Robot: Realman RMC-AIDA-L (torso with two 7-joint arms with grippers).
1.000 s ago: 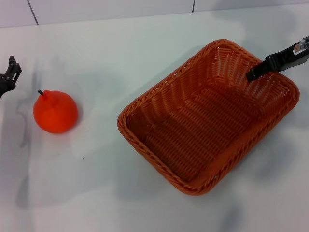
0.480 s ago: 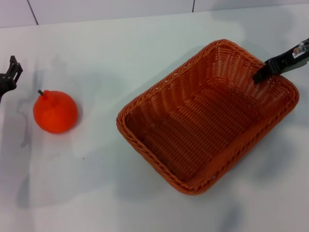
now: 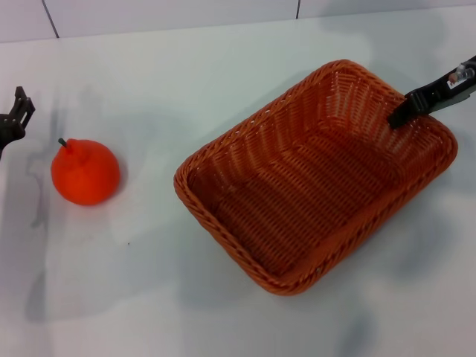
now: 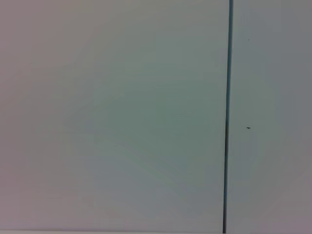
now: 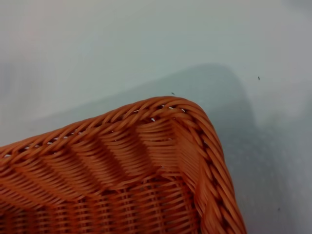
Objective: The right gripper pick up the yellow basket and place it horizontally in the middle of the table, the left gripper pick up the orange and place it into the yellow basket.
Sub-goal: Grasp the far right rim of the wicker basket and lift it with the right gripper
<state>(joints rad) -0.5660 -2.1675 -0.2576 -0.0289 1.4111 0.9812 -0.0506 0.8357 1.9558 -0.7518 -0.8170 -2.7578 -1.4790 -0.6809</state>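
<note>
The yellow basket [image 3: 195,210], an orange-brown woven rectangle, lies at an angle on the white table [image 3: 149,297], right of the middle. My right gripper [image 3: 399,117] reaches in from the right edge and is shut on the basket's far right rim, with one dark finger inside the wall. The right wrist view shows a rounded corner of the basket [image 5: 146,161] over the table. The orange [image 3: 85,171] sits on the table at the left, stem up. My left gripper [image 3: 15,113] hangs at the far left edge, up and left of the orange, apart from it.
A faint line runs along the table's far edge, with wall panels [image 3: 171,11] behind it. The left wrist view shows only a pale surface with one thin dark seam line [image 4: 228,117]. Bare tabletop lies between the orange and the basket.
The basket has shifted a little to the left and turned slightly with my right gripper on its rim. The orange and the left gripper have not moved.
</note>
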